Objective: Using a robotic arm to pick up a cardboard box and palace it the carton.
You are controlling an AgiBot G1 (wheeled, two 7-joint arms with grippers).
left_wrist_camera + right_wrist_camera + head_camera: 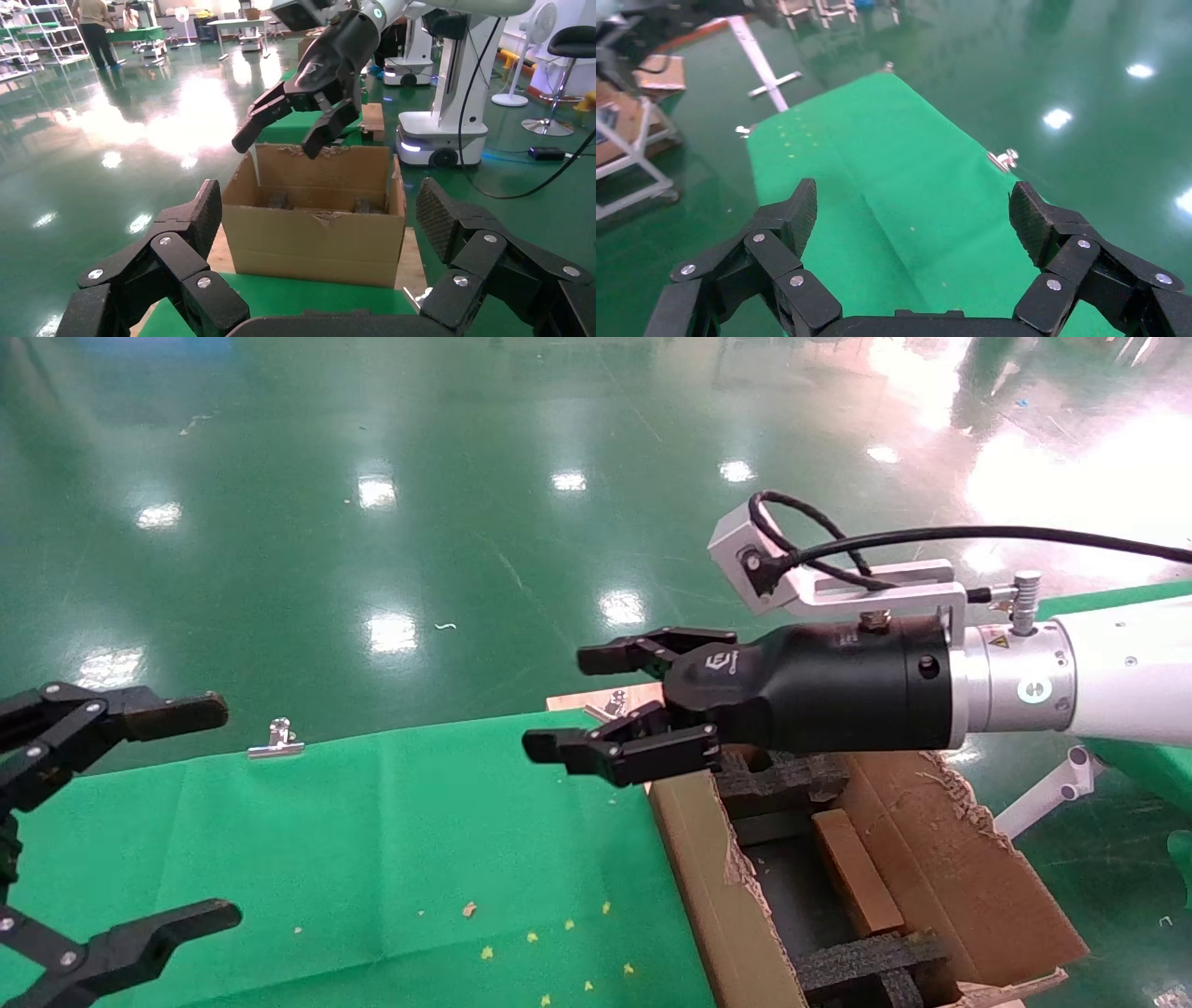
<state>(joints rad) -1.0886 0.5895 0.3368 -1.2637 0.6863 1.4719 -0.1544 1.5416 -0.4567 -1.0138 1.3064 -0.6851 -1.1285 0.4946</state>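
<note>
The right end effector, black and multi-link on the white jointed robotic arm, hovered above the far end of the large brown corrugated carton, fingers apart and empty. The carton sat at 4 o'clock in the head view, on the bare wooden part of the green cloth-covered table. A small brown flat cardboard box lay inside it between black foam blocks. The left end effector idled at 8 o'clock, fingers wide apart.
</note>
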